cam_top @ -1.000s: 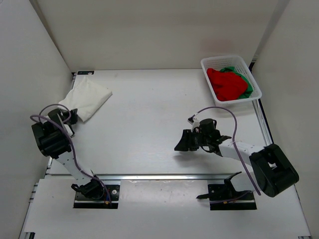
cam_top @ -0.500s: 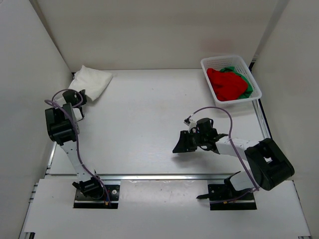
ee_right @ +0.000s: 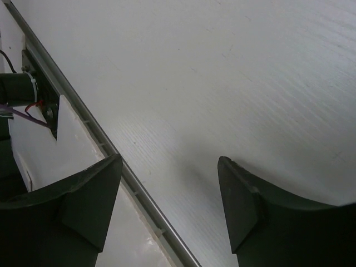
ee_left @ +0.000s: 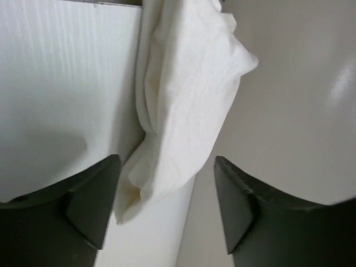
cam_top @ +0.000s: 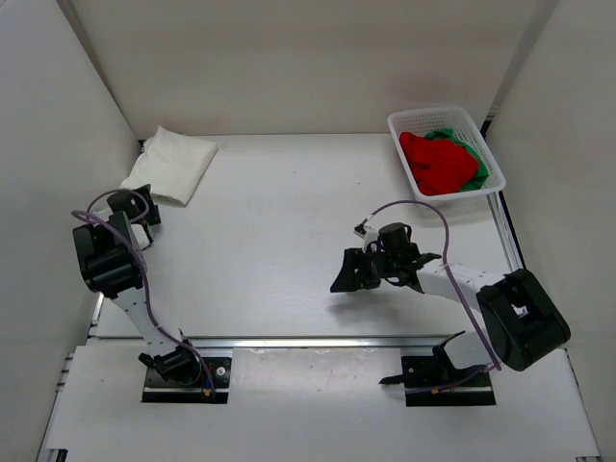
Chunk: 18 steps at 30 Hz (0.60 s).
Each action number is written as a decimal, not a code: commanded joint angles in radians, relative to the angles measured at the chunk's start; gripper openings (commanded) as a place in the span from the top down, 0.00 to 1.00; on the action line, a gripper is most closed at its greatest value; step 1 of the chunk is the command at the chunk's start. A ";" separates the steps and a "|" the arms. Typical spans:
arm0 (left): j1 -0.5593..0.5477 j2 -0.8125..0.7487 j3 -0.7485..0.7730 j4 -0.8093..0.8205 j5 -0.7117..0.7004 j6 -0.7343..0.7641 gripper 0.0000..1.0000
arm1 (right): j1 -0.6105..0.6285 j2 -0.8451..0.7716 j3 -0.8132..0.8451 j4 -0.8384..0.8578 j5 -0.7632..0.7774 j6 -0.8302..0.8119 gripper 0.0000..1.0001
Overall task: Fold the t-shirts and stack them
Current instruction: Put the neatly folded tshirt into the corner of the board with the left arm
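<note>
Tabletop [cam_top: 289,212]: a white surface, enclosed by white walls on three sides; both arms are mounted at its near edge.
White t-shirt [cam_top: 175,164]: a folded bundle is laid in the far left corner, against the left wall.
Basket [cam_top: 435,113]: a white lattice basket is set in the far right corner, well apart from the white t-shirt.
Red t-shirt [cam_top: 438,164]: crumpled inside the basket, on top.
Green t-shirt [cam_top: 477,156]: held in the same basket, largely covered by the red t-shirt.
Left gripper [ee_left: 167,167]: positioned just beside the near end of the white t-shirt; the jaws are spread wide and released. A corner of the cloth is seen between them, unclamped.
Right gripper [ee_right: 169,161]: held over bare tabletop near the front rail; the jaws are spread wide, with nothing grasped.
</note>
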 commanded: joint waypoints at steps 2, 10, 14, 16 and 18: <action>0.000 -0.143 -0.036 -0.099 0.030 0.153 0.50 | 0.024 -0.082 0.014 -0.003 0.031 -0.023 0.43; -0.238 -0.145 0.171 -0.369 -0.091 0.522 1.00 | 0.006 -0.162 -0.044 0.012 0.091 0.014 1.00; -0.305 0.040 0.397 -0.490 -0.027 0.565 1.00 | 0.007 -0.184 -0.055 0.012 0.125 0.027 0.99; -0.316 0.117 0.490 -0.564 0.019 0.574 1.00 | 0.009 -0.188 -0.058 0.017 0.126 0.038 1.00; -0.328 0.182 0.576 -0.617 0.024 0.574 1.00 | -0.003 -0.181 -0.053 0.006 0.158 0.034 1.00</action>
